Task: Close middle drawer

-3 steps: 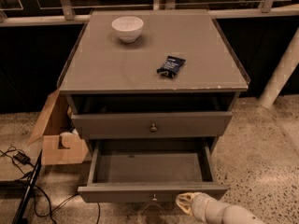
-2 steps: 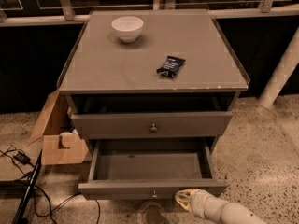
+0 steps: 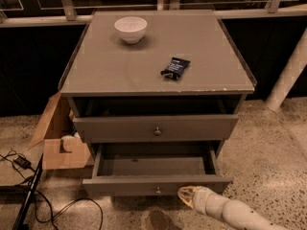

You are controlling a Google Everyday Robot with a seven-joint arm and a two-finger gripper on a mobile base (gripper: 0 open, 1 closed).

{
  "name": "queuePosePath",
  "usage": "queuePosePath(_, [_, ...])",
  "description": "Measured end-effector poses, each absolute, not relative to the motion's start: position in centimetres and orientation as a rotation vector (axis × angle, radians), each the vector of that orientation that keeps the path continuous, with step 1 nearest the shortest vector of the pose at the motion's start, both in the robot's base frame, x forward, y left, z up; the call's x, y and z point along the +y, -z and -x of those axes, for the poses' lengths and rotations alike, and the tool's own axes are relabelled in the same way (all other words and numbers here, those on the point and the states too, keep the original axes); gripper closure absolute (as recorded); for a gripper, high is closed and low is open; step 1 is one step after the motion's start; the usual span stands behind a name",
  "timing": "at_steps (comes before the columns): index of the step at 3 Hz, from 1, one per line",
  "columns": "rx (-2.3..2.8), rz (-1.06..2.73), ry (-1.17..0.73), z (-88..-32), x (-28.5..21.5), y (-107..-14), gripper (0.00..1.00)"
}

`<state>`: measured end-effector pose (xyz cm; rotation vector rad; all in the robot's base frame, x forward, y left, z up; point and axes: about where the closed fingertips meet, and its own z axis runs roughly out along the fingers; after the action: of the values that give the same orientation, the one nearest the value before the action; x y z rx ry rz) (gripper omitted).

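The grey cabinet (image 3: 144, 66) stands against the far dark wall. Its middle drawer (image 3: 120, 185) is pulled out toward the near side, with its bare floor showing. Set against the picture from a second ago, that drawer's front now sits a little farther in and less of the floor is exposed. The push has likely begun to work, though most of the travel seems to remain. The top drawer (image 3: 201, 127) above it has not moved and shows the same dark gap under the cabinet top. A cardboard box (image 3: 57, 147) lies open on the floor at the left, where it was. The gripper (image 3: 186, 194) has moved inward with the drawer. It now lies against the near face of the front, just right of the small knob (image 3: 158, 190), and it is closed. The white bowl (image 3: 130, 28) at the far left of the top and the dark packet (image 3: 175, 67) nearer the middle are unchanged.
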<state>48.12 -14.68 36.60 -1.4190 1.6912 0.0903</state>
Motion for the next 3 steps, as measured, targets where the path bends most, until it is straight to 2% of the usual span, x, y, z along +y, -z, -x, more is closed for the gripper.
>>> queuePosePath(3, [1.599, 1.411, -0.052, -55.7, -12.0, -37.3, 1.0])
